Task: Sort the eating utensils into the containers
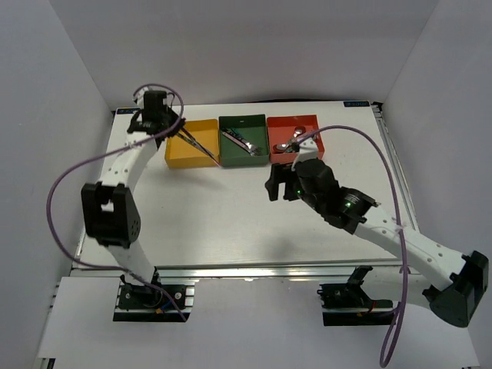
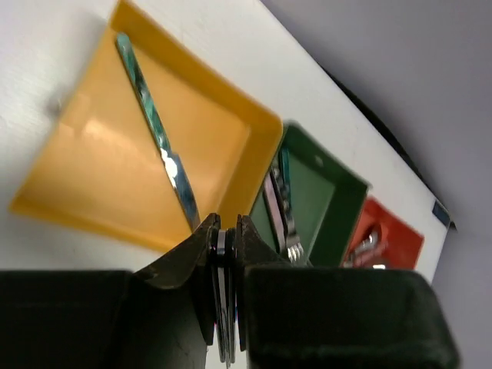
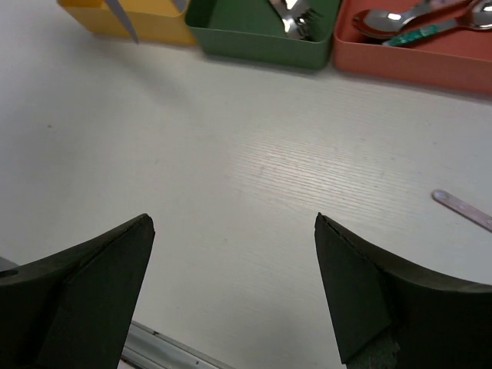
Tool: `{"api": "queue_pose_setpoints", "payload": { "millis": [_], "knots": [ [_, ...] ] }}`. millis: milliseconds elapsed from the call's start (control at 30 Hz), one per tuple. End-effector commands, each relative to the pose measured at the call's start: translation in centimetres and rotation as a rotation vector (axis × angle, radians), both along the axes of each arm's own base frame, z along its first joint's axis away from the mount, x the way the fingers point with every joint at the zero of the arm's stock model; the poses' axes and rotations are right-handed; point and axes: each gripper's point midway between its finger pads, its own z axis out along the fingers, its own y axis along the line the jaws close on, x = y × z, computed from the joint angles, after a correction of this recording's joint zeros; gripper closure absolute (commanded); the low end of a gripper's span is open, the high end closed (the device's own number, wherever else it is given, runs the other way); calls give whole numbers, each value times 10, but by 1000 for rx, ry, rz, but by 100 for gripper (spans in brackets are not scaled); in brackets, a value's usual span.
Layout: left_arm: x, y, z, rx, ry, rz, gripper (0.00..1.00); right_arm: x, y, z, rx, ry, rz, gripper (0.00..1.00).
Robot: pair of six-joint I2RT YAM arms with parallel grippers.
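The right gripper (image 3: 232, 223) hangs spread; a pink utensil handle (image 3: 465, 210) lies on the table (image 3: 231, 138) to its right, slanting across, short of the red box (image 3: 415, 65). The left gripper (image 2: 223, 231), pressed together, is farther, at the yellow box (image 2: 92, 154).

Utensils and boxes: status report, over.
Left gripper shut on a slim utensil by yellow box. Right gripper open, empty. Pink-handled utensil loose on table. Nothing blocking.

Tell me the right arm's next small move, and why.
Probably slide the right gripper sideways toward the pink handle lying on the table. Its fingers stand wide open with nothing between them, and that utensil lies loose, outside the red box.
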Motion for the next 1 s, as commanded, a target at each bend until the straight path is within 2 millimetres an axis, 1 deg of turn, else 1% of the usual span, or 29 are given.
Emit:
{"api": "queue_pose_setpoints", "payload": {
  "millis": [0,33,67,100,133,167,200,233,300,333,367,400,433,467,500,533,567,600,633,667,700,733,767,800,833,867,900,933,967],
  "knots": [
    [47,27,25,57,-15,38,100,1,-34,-7,-39,-6,-65,11],
    [59,28,27,58,-18,28,100,0,-39,-10,-48,-2,-69,11],
    [66,28,24,69,1,6,100,-1,-44,-15,-52,5,-74,11],
    [87,27,29,75,-21,3,100,-3,-46,-13,-39,1,-71,11],
    [95,28,27,83,-22,0,100,-4,-44,-13,-23,-5,-59,11],
    [101,25,24,78,-14,-14,98,-7,-42,-21,-25,10,-39,11],
    [109,25,4,77,17,-15,97,-7,-42,-23,-24,13,-39,11],
    [115,25,10,71,2,-11,93,-8,-43,-26,-27,19,-39,11],
    [119,26,-5,64,23,-5,86,-7,-45,-32,-44,28,-48,11],
    [121,25,-12,55,22,-5,76,-6,-46,-32,-48,27,-52,11],
    [123,22,-8,38,-2,-12,70,-5,-47,-32,-48,25,-54,11],
    [119,21,-20,33,20,-10,58,-4,-46,-32,-43,27,-49,11],
    [118,21,-21,28,21,-9,50,-3,-45,-33,-36,29,-49,11],
    [116,21,-18,21,13,-2,33,-1,-45,-33,-31,32,-49,11],
    [114,21,-11,19,3,1,27,1,-46,-35,-32,42,-55,11],
    [111,21,-1,14,-16,2,9,3,-47,-38,-36,50,-64,10],
    [109,23,14,17,-45,6,2,7,-50,-42,-43,66,-78,11],
    [106,23,32,18,-75,-1,2,12,-54,-45,-44,79,-96,11],
    [99,22,52,19,-101,-13,2,18,-63,-53,-52,105,-138,11],
    [87,22,74,29,-131,-32,2,26,-79,-63,-64,139,-198,11],
    [72,22,104,44,-180,-49,2,34,-93,-73,-66,177,-237,11],
    [50,23,127,62,-216,-65,2,43,-108,-85,-75,220,-275,11],
    [37,25,114,87,-187,-76,2,50,-125,-90,-79,249,-329,11],
    [9,29,119,108,-187,-79,2,56,-139,-100,-93,287,-385,11],
    [-22,31,119,130,-185,-96,2,60,-163,-110,-127,338,-524,11],
    [-54,33,111,146,-172,-111,2,71,-177,-108,-136,358,-620,11],
    [-83,34,129,155,-229,-118,2,74,-179,-110,-127,425,-674,11],
    [-101,36,89,175,-151,-133,2,72,-188,-121,-147,480,-756,11],
    [-128,40,68,202,-134,-143,2,80,-196,-114,-150,459,-825,11]
  ]
}}
